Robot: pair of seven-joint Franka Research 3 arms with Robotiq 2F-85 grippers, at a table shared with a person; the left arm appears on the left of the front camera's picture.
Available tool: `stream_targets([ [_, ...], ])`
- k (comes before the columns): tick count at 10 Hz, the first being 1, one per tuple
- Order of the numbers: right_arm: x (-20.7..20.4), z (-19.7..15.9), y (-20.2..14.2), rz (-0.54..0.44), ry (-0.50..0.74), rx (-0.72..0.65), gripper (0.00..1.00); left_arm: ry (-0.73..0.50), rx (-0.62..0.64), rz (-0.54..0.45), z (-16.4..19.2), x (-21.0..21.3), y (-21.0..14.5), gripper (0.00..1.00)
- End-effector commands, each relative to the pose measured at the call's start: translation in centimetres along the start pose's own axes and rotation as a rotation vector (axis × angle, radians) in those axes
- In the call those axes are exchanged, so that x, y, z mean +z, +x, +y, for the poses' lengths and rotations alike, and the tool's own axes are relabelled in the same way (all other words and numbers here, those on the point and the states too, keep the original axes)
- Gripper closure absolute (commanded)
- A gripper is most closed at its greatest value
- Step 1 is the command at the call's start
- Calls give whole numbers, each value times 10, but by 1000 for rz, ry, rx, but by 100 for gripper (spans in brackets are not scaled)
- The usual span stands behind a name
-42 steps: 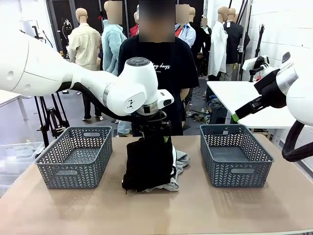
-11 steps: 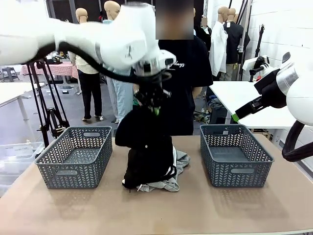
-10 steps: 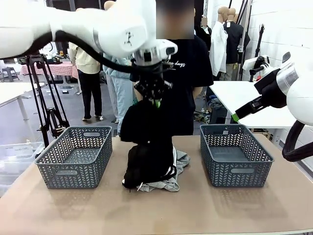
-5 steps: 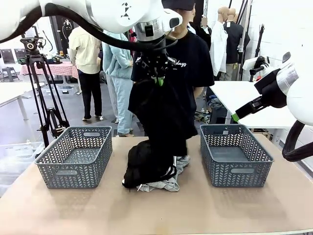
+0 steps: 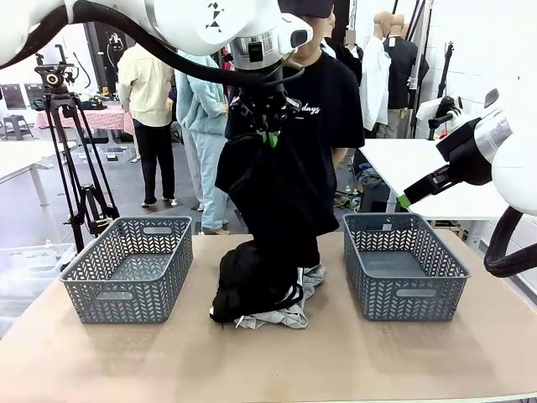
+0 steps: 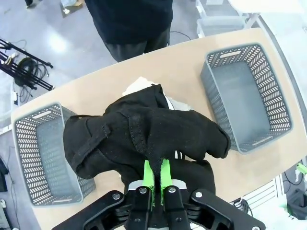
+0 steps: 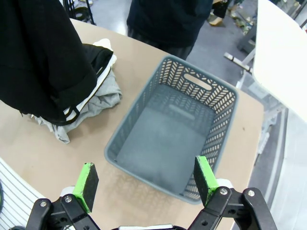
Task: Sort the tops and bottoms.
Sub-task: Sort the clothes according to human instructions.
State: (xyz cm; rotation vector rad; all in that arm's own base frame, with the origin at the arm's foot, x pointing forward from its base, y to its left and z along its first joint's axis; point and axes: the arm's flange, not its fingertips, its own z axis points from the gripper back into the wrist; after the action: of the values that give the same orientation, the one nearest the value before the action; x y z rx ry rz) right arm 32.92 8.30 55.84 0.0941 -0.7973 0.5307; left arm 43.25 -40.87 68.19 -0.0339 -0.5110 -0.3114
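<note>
Now: left gripper [image 5: 267, 133] clenched on a black garment [image 5: 273, 197], hung high over the pile [image 5: 268, 298] mid-counter [image 5: 336, 361].
Best move, as judged: raise it until the hem cleared the pile, let it hang open enough to read as top or bottom, then carry it over the left basket [image 5: 126, 294] or right basket [image 5: 403, 298] before release. Right gripper [image 7: 145, 177] gaped empty above the right basket. Garment type was unreadable, bunched up. Its hem merged with the dark pile, so contact was unclear.

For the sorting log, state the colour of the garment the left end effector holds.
Black garment, clearest in the front view.
</note>
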Motion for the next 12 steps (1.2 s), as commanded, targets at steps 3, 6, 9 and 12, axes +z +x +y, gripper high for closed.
stream_targets([
  [3, -1, 0, 0, 1, 7, 3, 0, -8, 0, -7, 2, 5, 2, 100],
  [6, -1, 0, 0, 1, 7, 3, 0, -8, 0, -7, 2, 5, 2, 100],
  [9, -1, 0, 0, 1, 7, 3, 0, -8, 0, -7, 2, 5, 2, 100],
  [12, -1, 0, 0, 1, 7, 3, 0, -8, 0, -7, 2, 5, 2, 100],
])
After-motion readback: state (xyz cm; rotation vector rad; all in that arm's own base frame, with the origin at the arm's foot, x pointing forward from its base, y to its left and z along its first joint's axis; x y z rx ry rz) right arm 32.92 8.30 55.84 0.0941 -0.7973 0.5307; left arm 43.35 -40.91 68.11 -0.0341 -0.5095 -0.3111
